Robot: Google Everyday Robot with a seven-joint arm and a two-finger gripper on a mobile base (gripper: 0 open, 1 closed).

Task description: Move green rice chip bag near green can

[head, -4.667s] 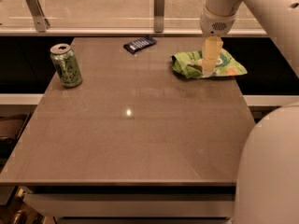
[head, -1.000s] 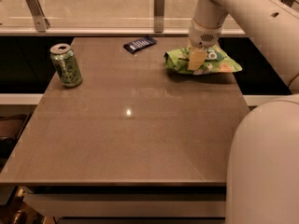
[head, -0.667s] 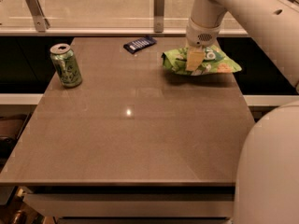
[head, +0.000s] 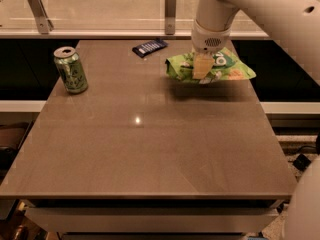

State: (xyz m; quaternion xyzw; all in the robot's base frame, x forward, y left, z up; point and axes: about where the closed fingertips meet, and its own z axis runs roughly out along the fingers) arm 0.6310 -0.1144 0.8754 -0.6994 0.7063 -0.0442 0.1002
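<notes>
The green rice chip bag (head: pixel 227 67) hangs lifted a little above the table's far right part, casting a shadow below it. My gripper (head: pixel 202 73) comes down from the upper right and is shut on the bag's middle. The green can (head: pixel 71 70) stands upright near the table's left edge, well apart from the bag.
A small dark blue wrapper (head: pixel 149 47) lies at the table's far edge, left of the bag. The brown table (head: pixel 150 149) has a glass rail with metal posts (head: pixel 170 10) behind it. My white arm fills the upper right.
The bag has been gripped and raised off the table, and has moved a little to the left with the gripper. The can and the wrapper have not moved.
</notes>
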